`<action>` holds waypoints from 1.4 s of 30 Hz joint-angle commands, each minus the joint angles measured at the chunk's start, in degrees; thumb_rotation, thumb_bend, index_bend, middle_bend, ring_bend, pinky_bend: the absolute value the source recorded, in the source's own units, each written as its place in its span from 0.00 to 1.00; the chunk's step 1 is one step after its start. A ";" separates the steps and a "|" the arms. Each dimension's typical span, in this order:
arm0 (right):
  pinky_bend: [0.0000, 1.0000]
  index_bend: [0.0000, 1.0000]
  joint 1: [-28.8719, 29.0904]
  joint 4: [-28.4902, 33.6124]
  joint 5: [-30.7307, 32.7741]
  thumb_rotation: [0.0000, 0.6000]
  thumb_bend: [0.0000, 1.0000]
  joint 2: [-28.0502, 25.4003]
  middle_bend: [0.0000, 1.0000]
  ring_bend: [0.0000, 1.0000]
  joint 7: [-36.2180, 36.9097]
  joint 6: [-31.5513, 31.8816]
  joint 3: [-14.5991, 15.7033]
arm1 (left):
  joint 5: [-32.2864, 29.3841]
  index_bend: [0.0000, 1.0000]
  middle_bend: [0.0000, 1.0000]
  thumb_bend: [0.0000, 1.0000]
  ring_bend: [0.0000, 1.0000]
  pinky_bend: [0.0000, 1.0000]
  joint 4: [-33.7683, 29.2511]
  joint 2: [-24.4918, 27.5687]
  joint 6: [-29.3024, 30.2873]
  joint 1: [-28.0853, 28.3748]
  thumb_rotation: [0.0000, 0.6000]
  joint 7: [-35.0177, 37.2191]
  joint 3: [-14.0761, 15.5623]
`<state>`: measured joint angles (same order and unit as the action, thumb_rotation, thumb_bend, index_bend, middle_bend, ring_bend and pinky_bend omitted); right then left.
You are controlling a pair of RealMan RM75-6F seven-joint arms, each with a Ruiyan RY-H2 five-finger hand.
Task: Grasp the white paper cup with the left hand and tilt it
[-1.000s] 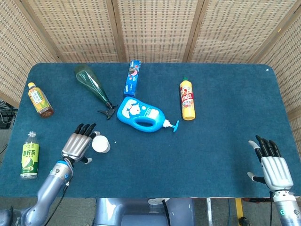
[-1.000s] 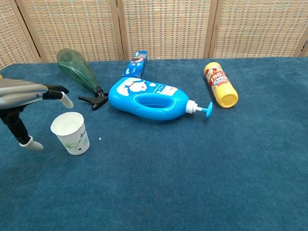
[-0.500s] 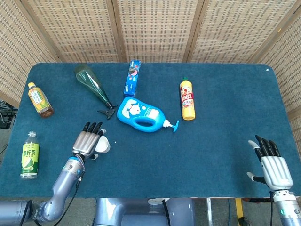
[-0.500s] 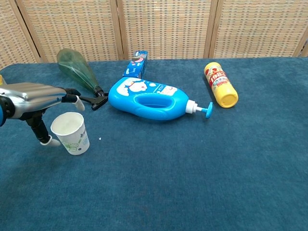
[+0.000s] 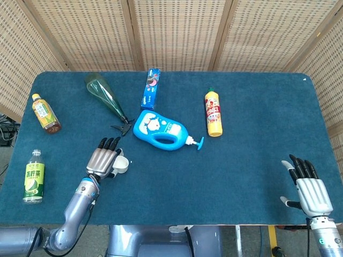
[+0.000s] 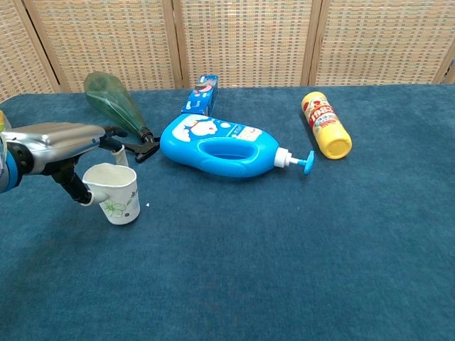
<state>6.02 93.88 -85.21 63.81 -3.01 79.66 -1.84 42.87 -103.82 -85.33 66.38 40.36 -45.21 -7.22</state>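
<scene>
One white paper cup [image 6: 119, 192], pinched at its rim by left robot hand [image 6: 60, 145], near blue detergent bottle [image 6: 222, 146].
Head view alone shows right robot hand [image 5: 309, 188]: fingers spread, holding nothing.

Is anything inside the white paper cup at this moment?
In the chest view the white paper cup shows only pale inner wall near its squeezed rim; the left hand grips it, and the bottom of the cup is hidden.

A table [image 5: 257, 128] covered edge to edge in dark blue carpet-like cloth stands before a folding screen [image 5: 177, 32] of pale woven rattan panels in light wooden frames, which closes off the far side and angles in at left and right under even light.
</scene>
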 commanded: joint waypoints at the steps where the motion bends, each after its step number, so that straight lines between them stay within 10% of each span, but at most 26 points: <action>1: 0.00 0.00 0.00 0.08 0.04 1.00 0.00 0.07 0.00 0.00 -0.10 -0.06 0.05 | 5.56 0.31 0.00 0.34 0.00 0.00 2.10 -0.80 -1.61 -3.15 0.99 13.14 -0.98; 16: 0.00 0.00 0.26 0.19 0.76 1.00 0.00 0.46 0.00 0.00 -0.79 -0.83 0.04 | 20.99 0.33 0.00 0.32 0.00 0.00 18.17 -4.98 -8.92 -9.48 1.00 48.18 0.30; 27: 0.00 0.00 0.27 0.74 0.78 1.00 0.00 0.23 0.00 0.00 -0.93 -0.89 0.15 | 22.09 0.31 0.00 0.31 0.00 0.00 20.60 -2.83 -9.90 -10.98 1.00 45.50 2.98; 35: 0.00 0.00 0.24 0.96 0.53 1.00 0.00 0.28 0.00 0.00 -1.27 -0.63 0.20 | 21.20 0.03 0.00 0.21 0.00 0.00 16.09 1.36 -10.68 -10.56 0.94 41.70 2.52; 42: 0.00 0.00 -0.02 1.48 -0.46 1.00 0.00 0.42 0.00 0.00 -2.37 0.39 0.41 | 11.57 0.00 0.00 0.21 0.00 0.00 5.38 6.00 -10.65 -6.87 0.92 25.94 1.55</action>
<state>6.03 95.33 -85.63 64.22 -5.34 80.03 -1.46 59.35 -93.67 -81.28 55.13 31.50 -12.24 -5.04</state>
